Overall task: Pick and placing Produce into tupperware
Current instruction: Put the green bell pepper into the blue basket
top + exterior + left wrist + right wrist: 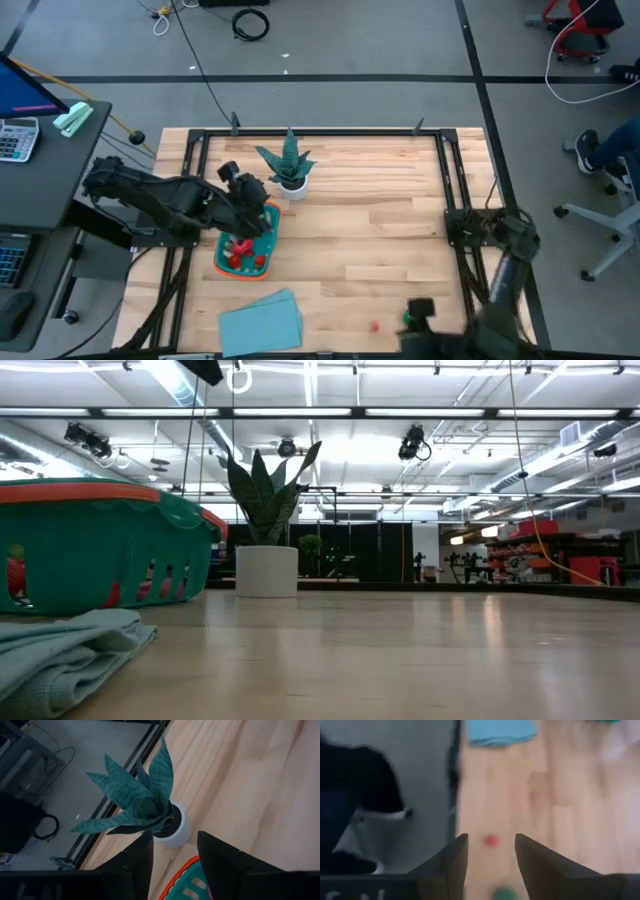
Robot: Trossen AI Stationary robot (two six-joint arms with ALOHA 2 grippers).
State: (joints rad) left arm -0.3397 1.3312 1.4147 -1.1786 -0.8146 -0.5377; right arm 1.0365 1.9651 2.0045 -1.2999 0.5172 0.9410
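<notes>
The teal tupperware (pixel 250 262) with an orange rim sits on the table's left half and holds several red produce pieces (pixel 238 250). My left gripper (pixel 262 212) hovers open over its far end. In the left wrist view the left gripper (pixel 175 837) is empty, with the tupperware's rim (pixel 181 872) below it. A small red piece (pixel 375 325) lies on the wood near the near edge. My right gripper (pixel 402 318) is just right of it, open. In the right wrist view the right gripper (pixel 491 837) frames the red piece (pixel 491 840), with a green piece (pixel 505 894) closer to the fingers.
A spiky green plant in a white pot (pixel 291 170) stands just beyond the tupperware, close in front of the left fingers (pixel 145 855). A light-blue folded cloth (pixel 262 322) lies near the near edge, left of the red piece. Bare wood spans the middle and right.
</notes>
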